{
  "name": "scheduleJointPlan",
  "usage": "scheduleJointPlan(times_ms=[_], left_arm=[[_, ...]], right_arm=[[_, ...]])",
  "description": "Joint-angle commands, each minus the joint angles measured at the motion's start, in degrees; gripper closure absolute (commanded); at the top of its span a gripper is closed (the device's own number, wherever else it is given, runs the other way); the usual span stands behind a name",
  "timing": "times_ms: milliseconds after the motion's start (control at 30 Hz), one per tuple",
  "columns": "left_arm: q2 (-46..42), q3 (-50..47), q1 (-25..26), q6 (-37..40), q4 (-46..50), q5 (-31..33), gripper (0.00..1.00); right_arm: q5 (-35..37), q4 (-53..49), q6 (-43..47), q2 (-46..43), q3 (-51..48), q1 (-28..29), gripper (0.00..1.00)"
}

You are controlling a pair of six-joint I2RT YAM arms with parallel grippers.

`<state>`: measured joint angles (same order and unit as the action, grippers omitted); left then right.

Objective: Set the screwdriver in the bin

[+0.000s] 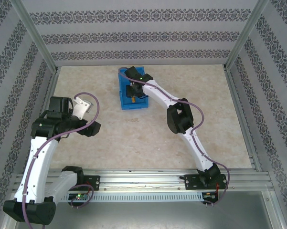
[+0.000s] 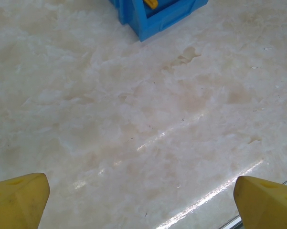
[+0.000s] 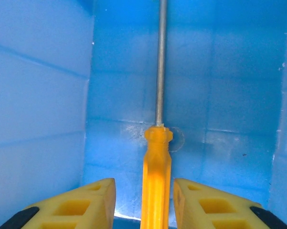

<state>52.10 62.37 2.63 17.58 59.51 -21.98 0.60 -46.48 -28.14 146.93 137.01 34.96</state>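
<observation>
Screwdriver (image 3: 156,181) inside bin (image 3: 38,95) on pale marbled table (image 1: 133,143)

Pale, perhaps marbled table (image 1: 133,143), patterned walls (image 1: 133,33)

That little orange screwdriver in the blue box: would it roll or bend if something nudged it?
The screwdriver is probably stiff: its thin metal shaft runs dead straight. The handle looks rounded, so it may roll, though the walls of the bin would likely stop it. Being so slim, it is probably light.
</observation>
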Motion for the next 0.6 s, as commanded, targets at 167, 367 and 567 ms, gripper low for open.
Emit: scheduleJointPlan(times_ms=[167, 367, 567], left_arm=[[3.2, 1.2, 0.5, -2.6, -4.2, 1.8, 0.01], [8.6, 3.1, 0.5, -7.0, -7.4, 4.5, 0.01], [11.2, 1.2, 0.5, -10.5, -11.8, 8.8, 0.01]], right_arm=[[3.9, -2.2, 1.4, -8.2, -0.5, 0.7, 0.61], [6.4, 2.3, 5.5, -19.1, -12.5, 2.8, 0.56], [8.4, 9.9, 9.4, -33.7, -28.9, 4.2, 0.47]])
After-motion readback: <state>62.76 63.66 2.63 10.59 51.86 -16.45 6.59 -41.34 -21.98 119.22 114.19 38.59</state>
